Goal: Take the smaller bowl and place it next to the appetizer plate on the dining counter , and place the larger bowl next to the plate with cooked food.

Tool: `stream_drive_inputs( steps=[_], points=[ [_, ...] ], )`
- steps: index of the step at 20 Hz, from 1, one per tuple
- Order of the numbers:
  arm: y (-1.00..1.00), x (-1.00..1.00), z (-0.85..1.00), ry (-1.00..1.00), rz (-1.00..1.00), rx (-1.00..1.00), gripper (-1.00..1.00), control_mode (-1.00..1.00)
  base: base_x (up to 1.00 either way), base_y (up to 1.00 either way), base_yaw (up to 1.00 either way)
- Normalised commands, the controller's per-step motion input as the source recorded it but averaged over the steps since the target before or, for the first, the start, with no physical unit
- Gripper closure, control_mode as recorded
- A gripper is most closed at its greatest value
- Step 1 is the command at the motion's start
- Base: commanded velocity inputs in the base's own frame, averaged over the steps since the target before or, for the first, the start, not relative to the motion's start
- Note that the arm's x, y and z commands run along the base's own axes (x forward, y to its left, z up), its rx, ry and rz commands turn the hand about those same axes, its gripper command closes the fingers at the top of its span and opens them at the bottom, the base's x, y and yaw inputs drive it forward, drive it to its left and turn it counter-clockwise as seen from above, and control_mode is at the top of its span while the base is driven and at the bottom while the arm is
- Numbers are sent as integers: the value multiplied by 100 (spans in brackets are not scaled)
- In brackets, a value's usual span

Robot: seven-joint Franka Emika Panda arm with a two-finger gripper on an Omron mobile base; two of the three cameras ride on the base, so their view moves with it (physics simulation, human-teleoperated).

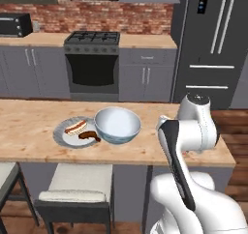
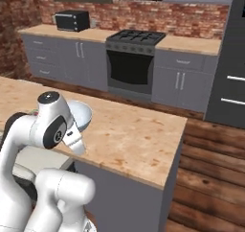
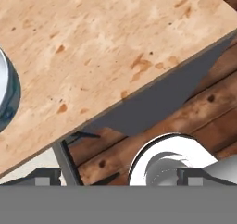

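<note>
While the arm is seen folded tight near the end of the dining counter, its elbow joint is held high and the forearm is dropped steeply down toward the base. The hand is aimed downward over the counter's near edge, so the marbled top is seen ahead of the claw and the plank floor is seen beneath it. The gripper is released: both fingertips are spread wide at the bottom of the hand view and nothing is caught between them. The larger bowl is set on the counter well off to the claw's left, with just a slice of its rim and blue-green wall caught at the edge of the hand view. It is stood upright on its foot, mouth up, pale inside exposed; being round, no long axis can be given. The plate with cooked food is found just beyond the bowl on the side away from the claw; whether rim and plate touch cannot be told. A cushioned stool is tucked under the counter, below the plate.
</note>
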Motion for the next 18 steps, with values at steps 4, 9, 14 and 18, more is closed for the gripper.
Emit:
stream_drive_inputs(
  steps=[4,9,14,18],
  points=[
    [0,0,0,0,0,0,-100,100,-49,-14,-62],
    [0,0,0,0,0,0,-100,100,-7,-26,-65],
    [0,0,0,0,0,0,-100,100,0,-47,-62],
    [0,0,0,0,0,0,-100,100,0,-99,-42]
  ],
)
